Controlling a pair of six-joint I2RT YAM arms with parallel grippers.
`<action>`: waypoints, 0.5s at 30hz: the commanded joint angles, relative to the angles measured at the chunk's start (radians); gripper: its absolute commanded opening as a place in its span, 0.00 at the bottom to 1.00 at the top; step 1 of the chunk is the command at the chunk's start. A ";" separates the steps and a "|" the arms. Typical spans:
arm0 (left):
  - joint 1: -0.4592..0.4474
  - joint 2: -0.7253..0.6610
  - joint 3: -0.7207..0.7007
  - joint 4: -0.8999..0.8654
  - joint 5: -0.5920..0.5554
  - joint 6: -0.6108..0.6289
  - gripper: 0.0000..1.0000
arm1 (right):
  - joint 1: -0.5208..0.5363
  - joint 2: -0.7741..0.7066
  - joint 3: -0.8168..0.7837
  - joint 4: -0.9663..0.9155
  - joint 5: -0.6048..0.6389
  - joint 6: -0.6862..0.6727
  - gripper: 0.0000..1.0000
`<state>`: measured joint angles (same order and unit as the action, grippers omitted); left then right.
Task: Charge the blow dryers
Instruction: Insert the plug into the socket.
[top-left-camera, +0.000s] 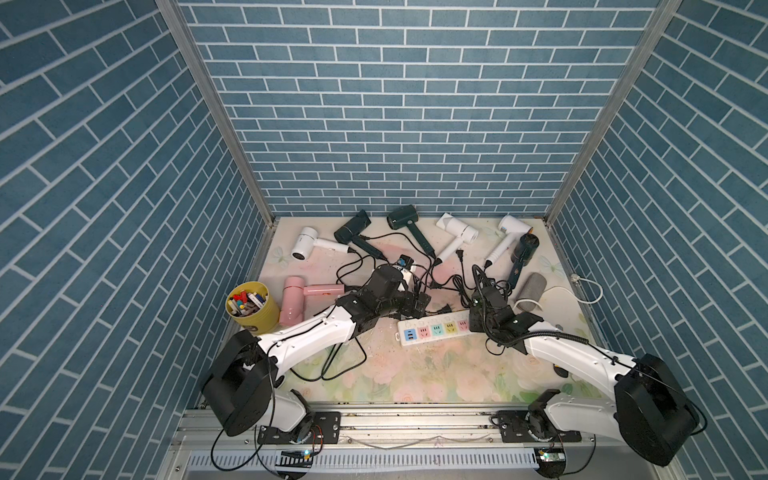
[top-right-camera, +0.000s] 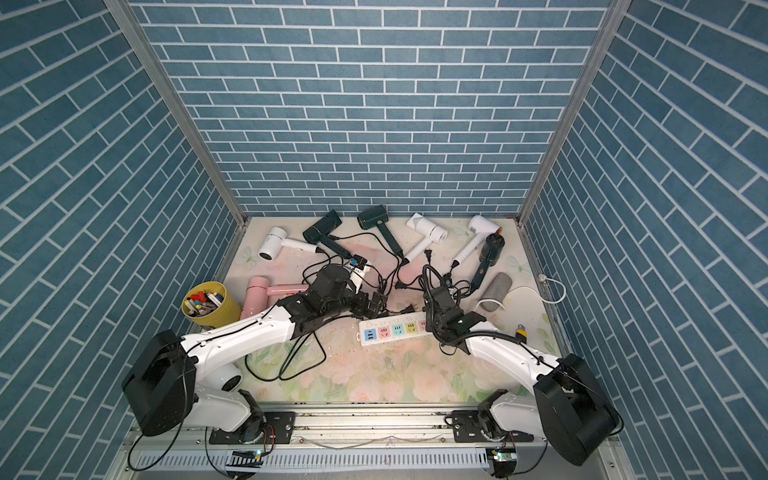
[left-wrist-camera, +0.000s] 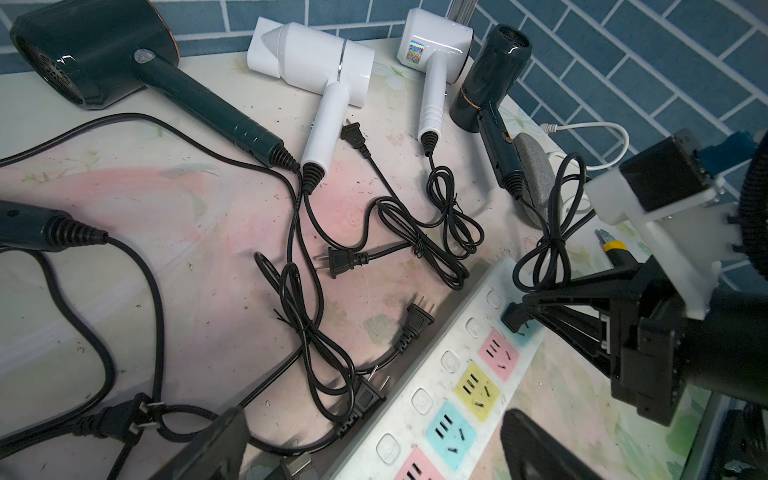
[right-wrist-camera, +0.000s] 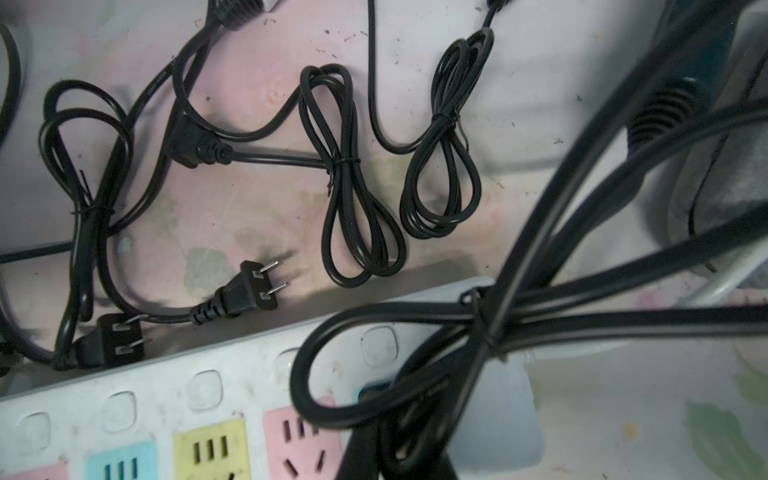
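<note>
Left gripper (left-wrist-camera: 376, 419): wide open, holding nothing, above loose plugs (left-wrist-camera: 417, 322) beside strip (top-left-camera: 432, 330).
Right gripper (left-wrist-camera: 525, 309): closed on plug (left-wrist-camera: 510, 321) at strip's end socket.
Dryers (top-left-camera: 403, 218): six along table's (top-left-camera: 415, 374) back; pink dryer (top-left-camera: 291, 299) at left, beside cup (top-left-camera: 253, 309).

Pink blow dryer (top-right-camera: 254, 297) lies beside yellow cup (top-right-camera: 224, 316).

The blow dryers (left-wrist-camera: 316, 62) look glossy plastic; the power strip (left-wrist-camera: 432, 382), scuffed matt plastic.
</note>
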<state>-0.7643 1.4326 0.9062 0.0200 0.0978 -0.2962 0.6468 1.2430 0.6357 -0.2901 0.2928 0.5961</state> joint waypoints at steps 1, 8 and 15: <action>0.000 -0.013 -0.012 -0.001 -0.004 0.015 0.99 | 0.001 0.031 0.013 -0.163 0.001 0.020 0.15; -0.004 -0.015 -0.012 -0.001 -0.004 0.017 0.99 | -0.025 0.059 0.012 -0.148 -0.028 0.008 0.24; -0.007 -0.012 -0.011 0.000 -0.004 0.019 0.99 | -0.042 0.109 0.022 -0.124 -0.065 -0.012 0.26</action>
<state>-0.7670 1.4322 0.9031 0.0200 0.0971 -0.2913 0.6128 1.2980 0.6773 -0.3271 0.2646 0.5938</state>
